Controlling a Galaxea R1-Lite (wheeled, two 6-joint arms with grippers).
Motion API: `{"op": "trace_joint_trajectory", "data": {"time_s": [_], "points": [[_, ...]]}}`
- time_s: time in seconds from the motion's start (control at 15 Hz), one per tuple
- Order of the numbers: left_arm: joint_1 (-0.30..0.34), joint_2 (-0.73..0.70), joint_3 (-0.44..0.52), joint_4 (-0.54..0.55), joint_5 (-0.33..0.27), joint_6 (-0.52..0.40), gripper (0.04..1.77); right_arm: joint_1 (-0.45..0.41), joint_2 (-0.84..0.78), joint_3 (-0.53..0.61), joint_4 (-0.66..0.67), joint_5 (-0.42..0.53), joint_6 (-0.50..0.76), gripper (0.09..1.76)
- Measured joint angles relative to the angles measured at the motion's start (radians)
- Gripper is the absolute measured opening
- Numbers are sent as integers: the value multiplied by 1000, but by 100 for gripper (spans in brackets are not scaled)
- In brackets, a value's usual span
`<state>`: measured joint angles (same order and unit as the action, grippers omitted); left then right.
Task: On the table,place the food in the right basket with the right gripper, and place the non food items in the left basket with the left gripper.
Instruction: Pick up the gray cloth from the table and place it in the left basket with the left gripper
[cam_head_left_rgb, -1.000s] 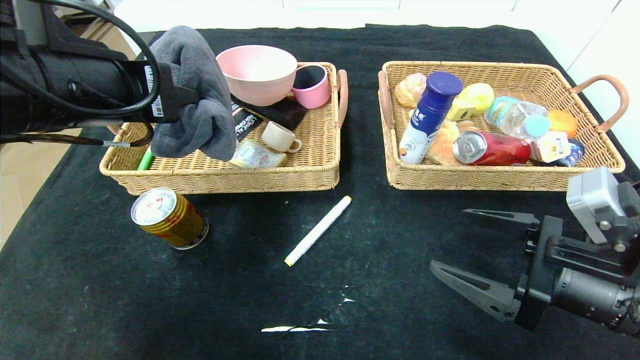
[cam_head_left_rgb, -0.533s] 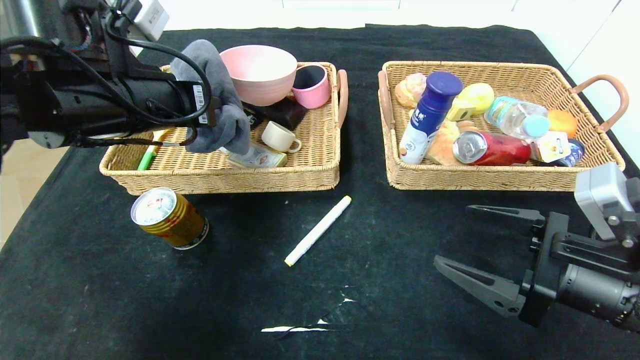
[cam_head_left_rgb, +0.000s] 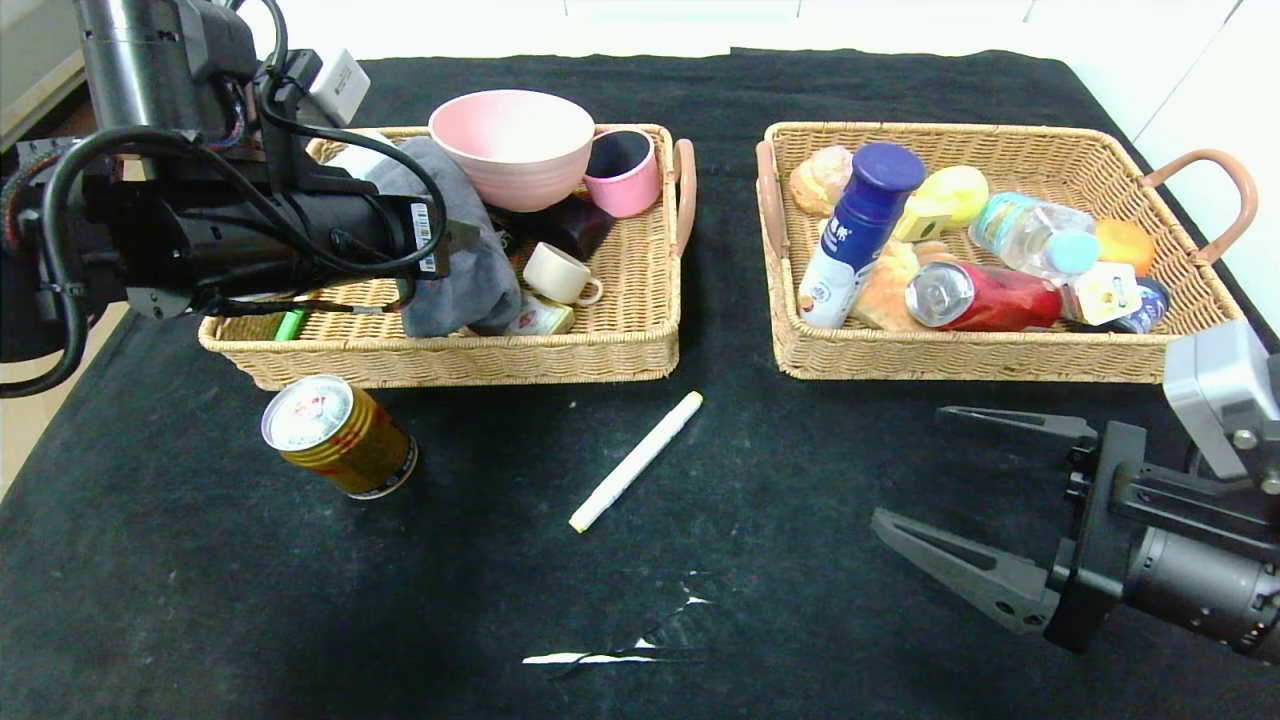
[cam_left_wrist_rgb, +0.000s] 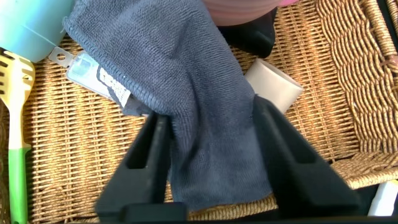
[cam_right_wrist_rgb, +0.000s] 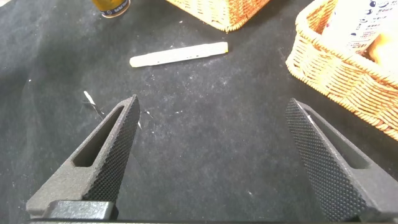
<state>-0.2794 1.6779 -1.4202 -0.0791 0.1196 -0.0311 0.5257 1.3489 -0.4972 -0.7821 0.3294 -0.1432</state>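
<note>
Towel's in the left basket, pincer loose around it

Left pincer (cam_left_wrist_rgb: 211, 155) sits parted astride the grey towel (cam_head_left_rgb: 455, 270) inside the left basket (cam_head_left_rgb: 450, 355). Marker (cam_head_left_rgb: 636, 461) and can (cam_head_left_rgb: 338, 435) lie mid-desk on open cloth; right pincer (cam_head_left_rgb: 965, 495) gapes empty near the desk's right edge.

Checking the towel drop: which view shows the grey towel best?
The left wrist view: the grey towel fills it, lying on the left basket between the left tool's fingers. Head view shows it partly hidden; right wrist view, not at all.
</note>
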Motion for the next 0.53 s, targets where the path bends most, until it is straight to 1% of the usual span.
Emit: {"op": "trace_joint_trajectory", "data": {"time_s": [0.07,0.2,0.53], "points": [[0,0,0,0,0,-1,113,0,0,0,0,0,0,171],[-3,0,0,0,1,0,127,0,-3,0,0,0,0,171],[-9,0,3,1,2,1,147,-5,-5,0,0,0,0,171]]}}
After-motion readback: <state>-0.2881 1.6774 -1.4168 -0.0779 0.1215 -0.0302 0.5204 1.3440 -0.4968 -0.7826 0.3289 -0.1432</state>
